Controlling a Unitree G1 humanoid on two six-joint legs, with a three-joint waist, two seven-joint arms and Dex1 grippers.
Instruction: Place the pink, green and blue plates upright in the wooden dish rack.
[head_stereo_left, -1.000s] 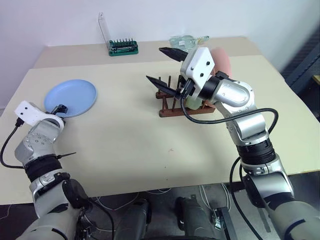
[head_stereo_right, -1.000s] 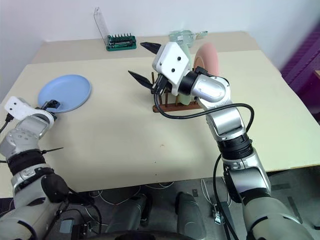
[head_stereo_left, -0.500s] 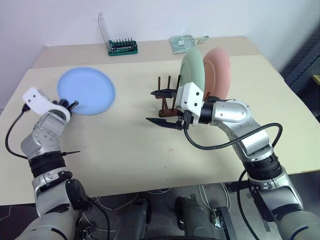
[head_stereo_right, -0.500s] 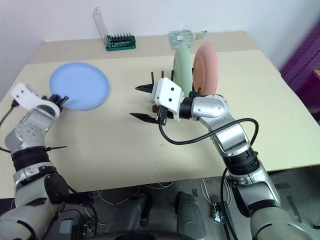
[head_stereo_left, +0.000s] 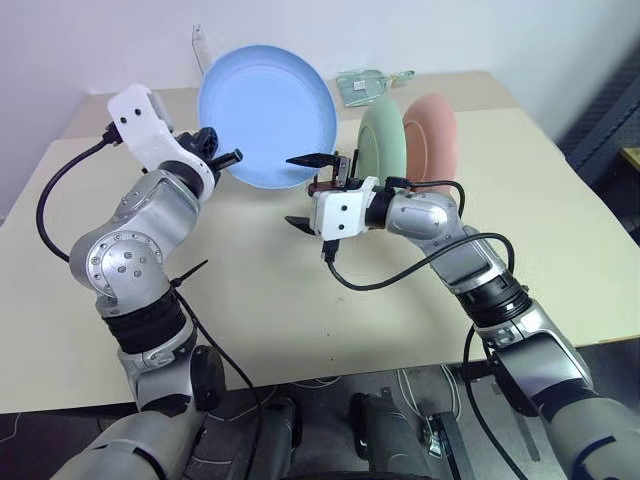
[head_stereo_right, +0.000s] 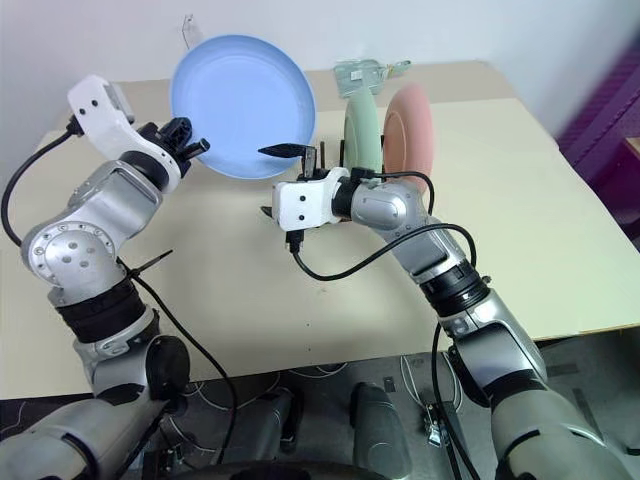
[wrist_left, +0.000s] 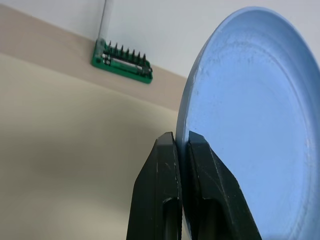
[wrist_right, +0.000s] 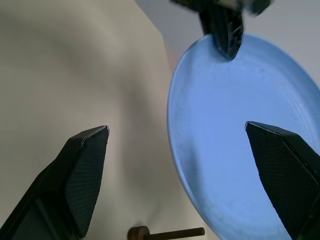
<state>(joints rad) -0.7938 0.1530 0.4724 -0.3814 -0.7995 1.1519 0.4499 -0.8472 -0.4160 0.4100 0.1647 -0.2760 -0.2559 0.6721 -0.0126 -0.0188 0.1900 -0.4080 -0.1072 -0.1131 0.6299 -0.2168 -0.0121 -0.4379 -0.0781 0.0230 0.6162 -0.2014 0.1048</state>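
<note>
Above table, blue plate stands upright.

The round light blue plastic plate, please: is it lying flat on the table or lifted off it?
Lifted: the round light blue plastic plate is held on edge in the air, its rim pinched in the left pincer.

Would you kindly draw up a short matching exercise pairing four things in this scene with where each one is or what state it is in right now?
Things:
1. blue plate
2. green plate
3. right end effector
4. green holder

States:
A. open, with nothing between its fingers
B. standing upright in the wooden rack beside the pink plate
C. at the far edge of the table
D. held off the table, pinched at its rim by the shut left end effector

Pairs: 1-D, 2-B, 3-A, 4-C
</note>
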